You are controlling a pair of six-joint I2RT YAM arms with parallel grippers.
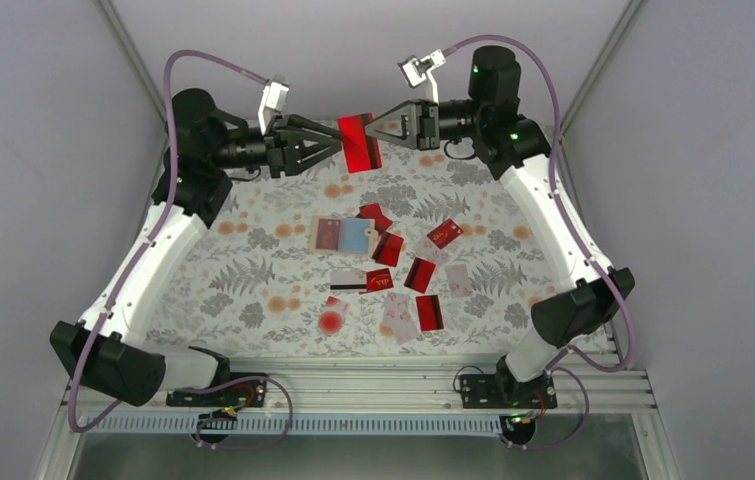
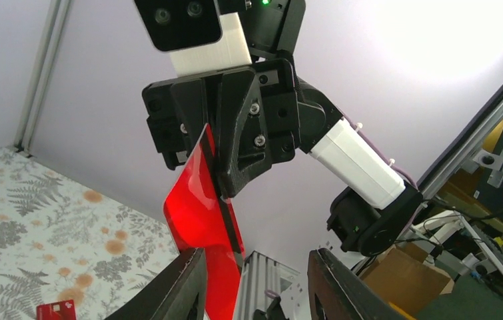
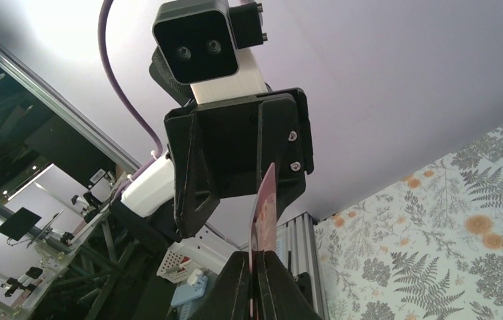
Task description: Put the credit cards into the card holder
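Observation:
A glossy red credit card hangs upright in the air over the far end of the table. My right gripper is shut on its right edge; in the right wrist view the card stands edge-on between the closed fingers. My left gripper faces it from the left, jaws apart around the opposite edge. In the left wrist view the card lies against the left finger, with a wide gap to the other. The tan card holder lies open mid-table, blue lining up. Several more cards lie scattered nearby.
A white card with a black stripe and pale cards lie among the red ones. A round red blot marks a pale card near the front. An aluminium rail runs along the near edge.

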